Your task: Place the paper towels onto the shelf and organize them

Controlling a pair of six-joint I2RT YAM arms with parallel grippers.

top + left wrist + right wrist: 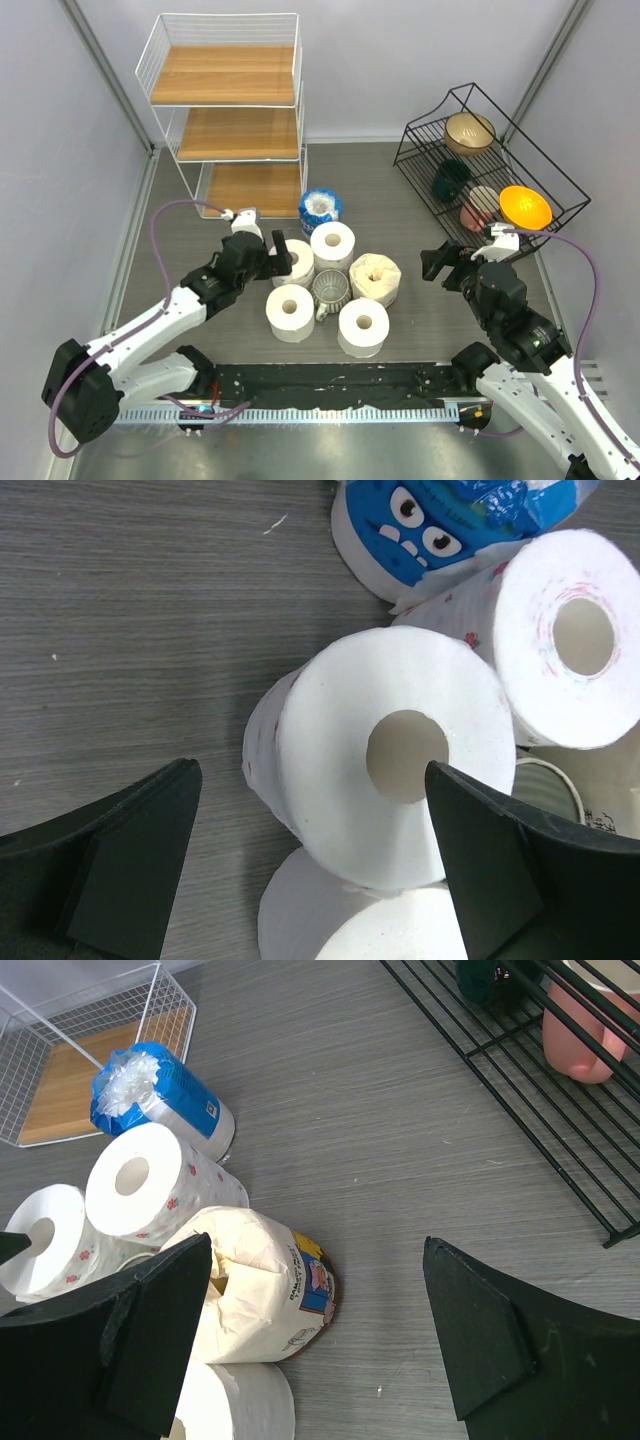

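Six paper towel rolls stand clustered on the table. They are a blue-wrapped one, two red-dotted ones, two plain white ones and a cream ragged one. My left gripper is open. In the left wrist view its jaws straddle a dotted roll without touching it. My right gripper is open and empty. In the right wrist view it is just right of the cream roll. The white wire shelf stands at the back left, its boards bare.
A grey-green mug stands in the middle of the rolls. A black wire rack with bowls, one of them orange, stands at the back right. Grey walls close in both sides.
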